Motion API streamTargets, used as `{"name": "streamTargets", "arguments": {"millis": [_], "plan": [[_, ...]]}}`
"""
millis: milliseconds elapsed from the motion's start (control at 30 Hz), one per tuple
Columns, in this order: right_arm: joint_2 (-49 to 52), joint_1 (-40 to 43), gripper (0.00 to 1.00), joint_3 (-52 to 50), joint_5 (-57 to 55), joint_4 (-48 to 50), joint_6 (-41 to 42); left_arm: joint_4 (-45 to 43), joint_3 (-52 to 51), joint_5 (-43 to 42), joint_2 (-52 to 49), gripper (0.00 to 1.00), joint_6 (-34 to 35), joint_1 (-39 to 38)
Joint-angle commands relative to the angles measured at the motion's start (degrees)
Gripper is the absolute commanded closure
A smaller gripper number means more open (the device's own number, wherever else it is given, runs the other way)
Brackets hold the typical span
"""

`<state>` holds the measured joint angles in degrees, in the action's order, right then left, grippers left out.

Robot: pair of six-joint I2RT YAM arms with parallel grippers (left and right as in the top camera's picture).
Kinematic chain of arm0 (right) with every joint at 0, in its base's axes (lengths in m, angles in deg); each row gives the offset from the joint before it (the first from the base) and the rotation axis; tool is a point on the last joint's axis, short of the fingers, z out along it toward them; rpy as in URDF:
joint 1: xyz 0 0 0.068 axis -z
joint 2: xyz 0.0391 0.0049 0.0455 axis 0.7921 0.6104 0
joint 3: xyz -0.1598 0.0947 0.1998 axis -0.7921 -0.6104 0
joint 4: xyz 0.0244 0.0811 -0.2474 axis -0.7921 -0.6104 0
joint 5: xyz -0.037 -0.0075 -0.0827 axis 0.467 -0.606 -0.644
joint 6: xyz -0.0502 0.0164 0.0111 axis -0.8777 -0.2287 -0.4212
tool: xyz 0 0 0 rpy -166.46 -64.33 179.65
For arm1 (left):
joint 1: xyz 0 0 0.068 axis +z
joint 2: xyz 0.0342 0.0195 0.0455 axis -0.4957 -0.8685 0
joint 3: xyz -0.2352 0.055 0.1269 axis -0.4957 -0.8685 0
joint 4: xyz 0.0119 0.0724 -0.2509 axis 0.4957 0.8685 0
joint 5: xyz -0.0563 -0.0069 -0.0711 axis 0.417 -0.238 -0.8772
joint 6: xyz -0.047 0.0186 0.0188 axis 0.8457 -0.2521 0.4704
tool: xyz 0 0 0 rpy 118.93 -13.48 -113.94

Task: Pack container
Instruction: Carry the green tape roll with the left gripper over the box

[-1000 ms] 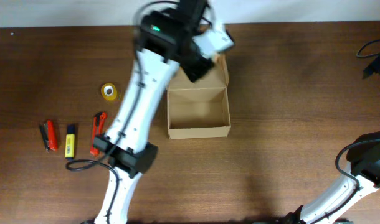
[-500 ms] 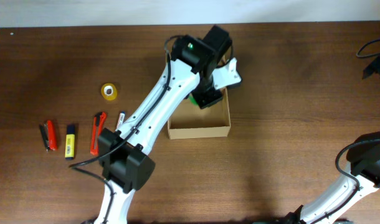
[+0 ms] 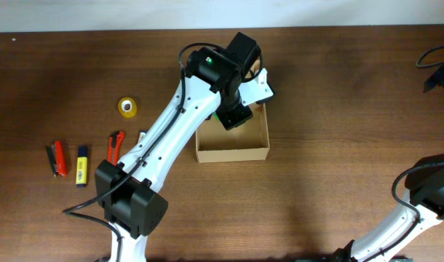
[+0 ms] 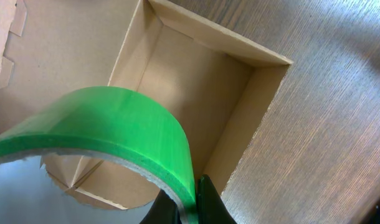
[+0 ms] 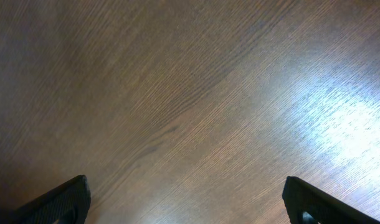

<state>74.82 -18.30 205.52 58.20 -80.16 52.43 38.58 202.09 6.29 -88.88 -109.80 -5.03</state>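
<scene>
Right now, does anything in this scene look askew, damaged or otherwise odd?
Nothing stands out. The container sits square and open, visible walls intact; the left claw is shut on a green tape roll above it; the right claw hangs open over the table.

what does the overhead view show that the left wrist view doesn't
Only overhead: the yellow tape roll and yellow marker lying on the table, left of the container. Only left wrist: the left gripper pinching the wall of the green tape roll above the open container. Both: the container's brown cardboard interior and the wooden tabletop.
</scene>
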Motion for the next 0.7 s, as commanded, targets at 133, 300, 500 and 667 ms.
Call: {"name": "streamTargets", "arguments": {"millis": [133, 300, 500, 667], "plan": [[-1.6, 0.1, 0.01, -0.2, -0.3, 0.0, -0.3, 0.3, -0.3, 0.6, -1.7, 0.98, 1.7, 0.2], [-1.6, 0.1, 0.01, -0.2, -0.3, 0.0, -0.3, 0.5, -0.4, 0.6, -2.5, 0.98, 2.3, -1.2], [-1.6, 0.1, 0.01, -0.2, -0.3, 0.0, -0.3, 0.9, -0.6, 0.6, -4.6, 0.98, 2.3, -2.6], [-1.6, 0.1, 0.01, -0.2, -0.3, 0.0, -0.3, -0.5, -3.6, 0.5, -4.7, 0.98, 2.7, -2.6]]}}
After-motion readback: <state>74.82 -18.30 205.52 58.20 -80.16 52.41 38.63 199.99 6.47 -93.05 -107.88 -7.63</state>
